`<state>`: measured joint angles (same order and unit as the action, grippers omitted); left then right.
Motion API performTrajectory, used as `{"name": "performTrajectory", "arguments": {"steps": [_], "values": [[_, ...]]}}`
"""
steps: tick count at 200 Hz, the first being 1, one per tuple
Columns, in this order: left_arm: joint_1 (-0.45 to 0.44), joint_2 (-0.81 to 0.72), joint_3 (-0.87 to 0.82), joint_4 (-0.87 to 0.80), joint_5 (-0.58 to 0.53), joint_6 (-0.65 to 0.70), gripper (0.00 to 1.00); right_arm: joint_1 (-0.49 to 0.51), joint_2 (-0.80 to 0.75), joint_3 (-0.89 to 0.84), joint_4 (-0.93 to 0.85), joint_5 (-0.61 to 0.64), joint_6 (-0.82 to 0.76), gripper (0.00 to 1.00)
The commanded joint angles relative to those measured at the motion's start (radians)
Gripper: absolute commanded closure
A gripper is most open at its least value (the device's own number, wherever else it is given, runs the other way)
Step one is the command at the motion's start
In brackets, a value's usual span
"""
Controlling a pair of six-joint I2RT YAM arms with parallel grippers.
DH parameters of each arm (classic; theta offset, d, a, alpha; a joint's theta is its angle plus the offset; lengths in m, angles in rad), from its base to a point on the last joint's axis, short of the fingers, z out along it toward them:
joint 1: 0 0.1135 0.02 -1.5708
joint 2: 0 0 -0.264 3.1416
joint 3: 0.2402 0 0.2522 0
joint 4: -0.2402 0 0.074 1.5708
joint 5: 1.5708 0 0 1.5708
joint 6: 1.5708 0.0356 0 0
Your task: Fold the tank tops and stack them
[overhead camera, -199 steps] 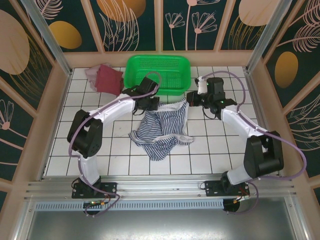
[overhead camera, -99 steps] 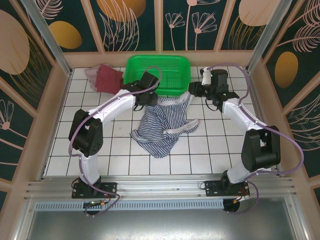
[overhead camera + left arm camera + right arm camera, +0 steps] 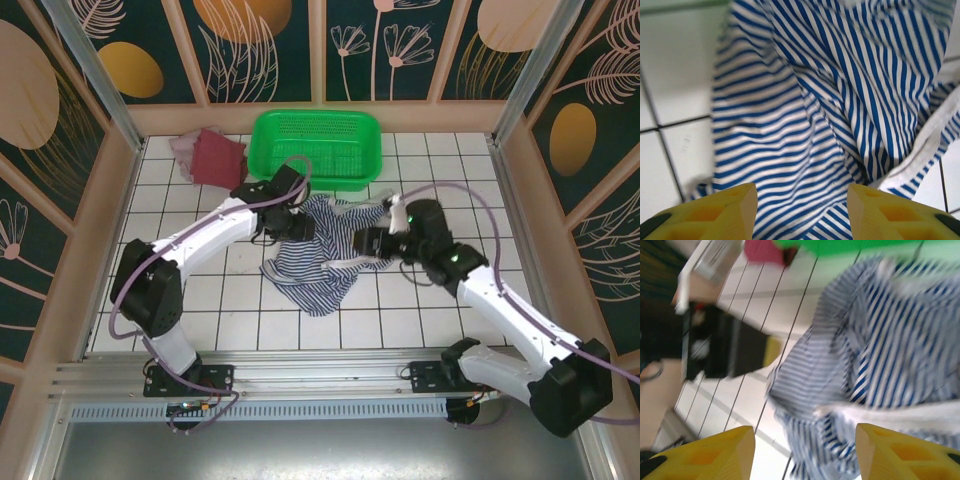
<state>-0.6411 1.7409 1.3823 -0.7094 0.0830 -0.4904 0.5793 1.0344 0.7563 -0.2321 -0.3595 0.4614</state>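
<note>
The navy-and-white striped tank top [image 3: 318, 262] lies crumpled on the tiled table, just in front of the basket. My left gripper [image 3: 299, 228] hovers over its left upper part, jaws open, and striped cloth [image 3: 810, 110] lies below the yellow fingers [image 3: 735, 210]. My right gripper [image 3: 367, 243] is at the top's right edge, also open, and looks across the striped cloth [image 3: 880, 340] with nothing pinched between its fingertips [image 3: 875, 450]. The maroon tank top [image 3: 218, 158] lies folded on the mauve-pink one [image 3: 184, 147] at the back left.
The green plastic basket [image 3: 316, 146] stands against the back wall, right behind the striped top. Wooden walls and metal posts ring the table [image 3: 430, 310]. In the right wrist view the left arm's black wrist [image 3: 715, 347] is close on the left.
Both grippers opened and let go of the striped top, which dropped into a heap. The right arm swung from the back right down to the top's right edge. The left gripper moved slightly nearer.
</note>
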Motion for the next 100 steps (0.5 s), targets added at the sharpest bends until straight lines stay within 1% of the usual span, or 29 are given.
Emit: {"name": "performTrajectory", "arguments": {"steps": [1, 20, 45, 59, 82, 100], "values": [[0.003, 0.08, -0.023, 0.041, 0.055, 0.027, 0.49, 0.121, 0.04, -0.084, 0.13, 0.064, 0.114, 0.43], [0.003, 0.156, -0.007, 0.002, 0.02, 0.073, 0.49, 0.225, 0.118, -0.098, 0.22, 0.14, 0.085, 0.42], [0.005, 0.164, -0.076, 0.054, 0.011, 0.079, 0.49, 0.287, 0.25, -0.088, 0.304, 0.208, 0.053, 0.42], [0.023, 0.18, -0.122, 0.038, -0.011, 0.063, 0.5, 0.297, 0.32, -0.089, 0.348, 0.223, 0.044, 0.42], [0.046, 0.139, -0.243, 0.084, 0.005, 0.04, 0.52, 0.3, 0.404, -0.071, 0.319, 0.28, 0.035, 0.44], [0.049, 0.124, -0.301, 0.086, 0.03, 0.033, 0.53, 0.3, 0.452, -0.069, 0.288, 0.332, 0.032, 0.45]]}}
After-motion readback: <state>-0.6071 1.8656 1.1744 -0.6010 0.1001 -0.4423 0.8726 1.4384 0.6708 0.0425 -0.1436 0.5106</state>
